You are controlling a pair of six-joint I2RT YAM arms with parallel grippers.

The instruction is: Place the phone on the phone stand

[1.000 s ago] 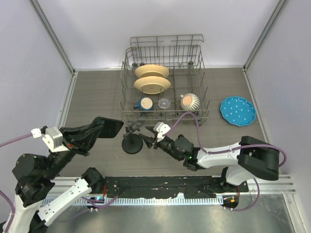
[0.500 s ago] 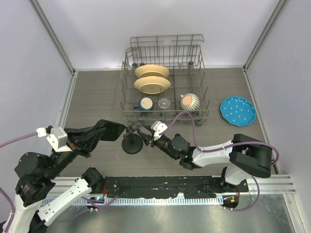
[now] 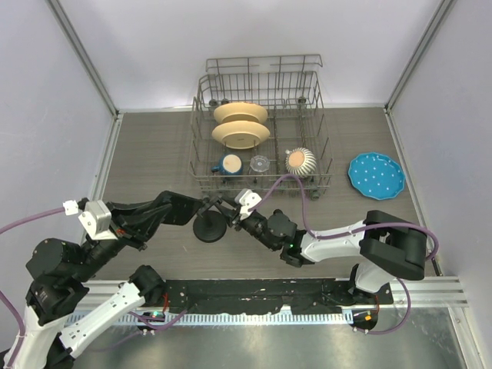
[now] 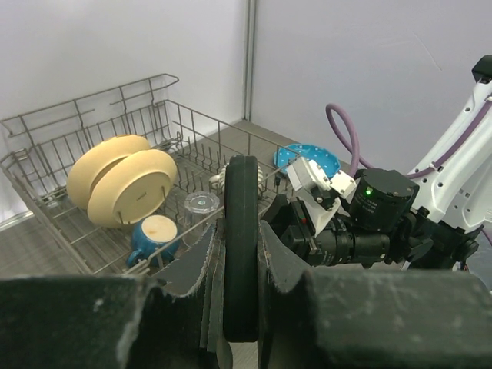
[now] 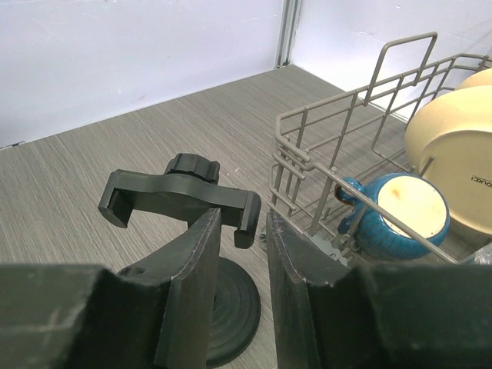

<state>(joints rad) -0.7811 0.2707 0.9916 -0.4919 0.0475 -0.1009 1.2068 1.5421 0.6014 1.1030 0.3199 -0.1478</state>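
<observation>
Phone found clamped edge-on between the fingers of the left gripper, jaws closed tight on its two flat faces, one long thin edge turned toward the wrist camera. Seen from above, hung clear of the table, just left of the phone stand and close beside its clamp head; could not tell whether touching it. Found the stand upright on its round disc base on the table, just in front of the near left corner of the dish rack, with the phone not yet seated in the clamp. Found the right gripper narrowly parted, one end hook of the clamp head sitting in the gap between its fingertips; could not tell whether the pads touched it. Noted two cream plates and a blue mug inside the rack, and a blue plate lying flat on the table well off to the right.
</observation>
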